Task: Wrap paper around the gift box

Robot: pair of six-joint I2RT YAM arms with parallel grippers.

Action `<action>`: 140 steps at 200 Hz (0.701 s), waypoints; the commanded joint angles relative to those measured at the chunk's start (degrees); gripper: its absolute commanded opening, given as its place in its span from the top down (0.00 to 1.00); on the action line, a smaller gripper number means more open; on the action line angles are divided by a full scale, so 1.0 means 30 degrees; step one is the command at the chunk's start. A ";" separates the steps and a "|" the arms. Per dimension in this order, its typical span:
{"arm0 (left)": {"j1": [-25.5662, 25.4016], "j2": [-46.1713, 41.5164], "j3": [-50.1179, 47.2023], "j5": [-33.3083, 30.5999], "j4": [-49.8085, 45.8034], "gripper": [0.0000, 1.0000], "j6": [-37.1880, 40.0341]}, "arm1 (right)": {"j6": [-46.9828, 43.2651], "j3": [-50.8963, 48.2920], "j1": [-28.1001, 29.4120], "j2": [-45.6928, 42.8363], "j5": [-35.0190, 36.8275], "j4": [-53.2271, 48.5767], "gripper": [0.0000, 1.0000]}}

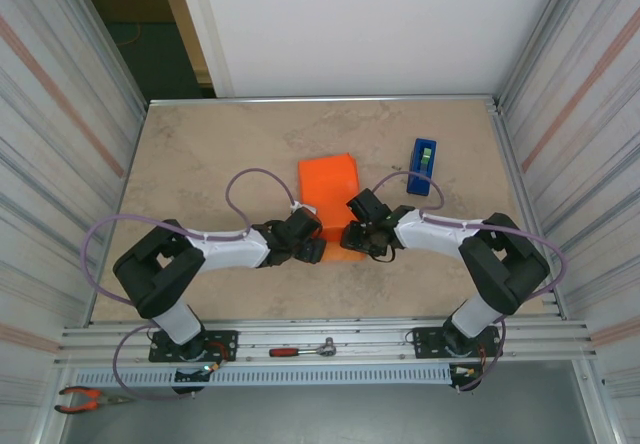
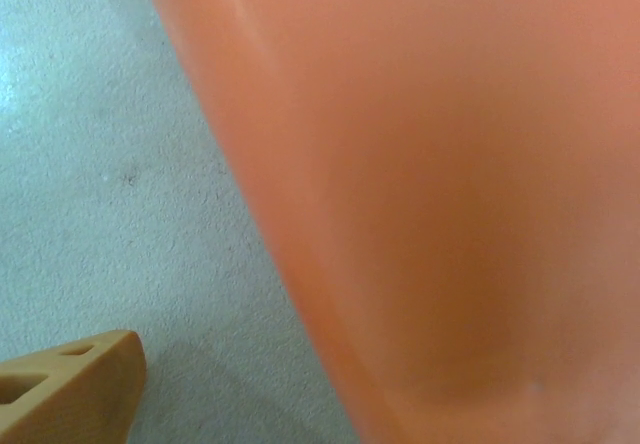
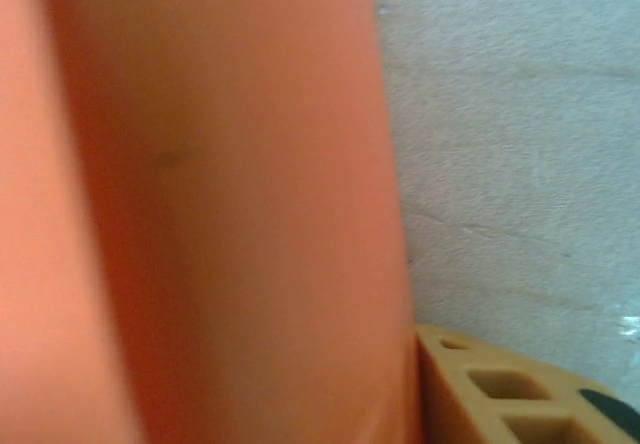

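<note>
Fold step in hand, judging by layout: gift box (image 1: 328, 179), covered in orange paper (image 2: 450, 214), is lying centre of bench (image 1: 200, 154). At its near-left corner, left tool (image 1: 310, 249) is gaping wide; right tool (image 1: 357, 236) is crowding near-right, jaw state untellable. Next: creasing near flap flat.

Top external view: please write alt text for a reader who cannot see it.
Two robot arms reach inward to an orange paper-covered gift box on a beige table. A blue tape dispenser lies to its right.

No text, label or number is readable. Blue dispenser (image 1: 423, 167) near the tabletop's (image 1: 220, 154) far right corner has a green patch, too small to read. The paper (image 1: 328, 182) is plain.
</note>
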 commanded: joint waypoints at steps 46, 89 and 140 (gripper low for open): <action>-0.0152 0.0037 0.0678 -0.0502 -0.0714 0.08 0.0032 | 0.0349 -0.0423 -0.0162 -0.2285 0.1334 -0.1776 0.37; -0.0151 -0.0120 0.0959 -0.0122 -0.1220 0.08 -0.0124 | 0.0118 0.0009 -0.0660 -0.1477 0.1151 -0.1326 0.51; 0.0051 -0.1423 0.1836 0.2781 -0.2539 0.07 -0.2082 | 0.0198 0.0039 -0.0494 -0.0773 0.0841 -0.0547 0.90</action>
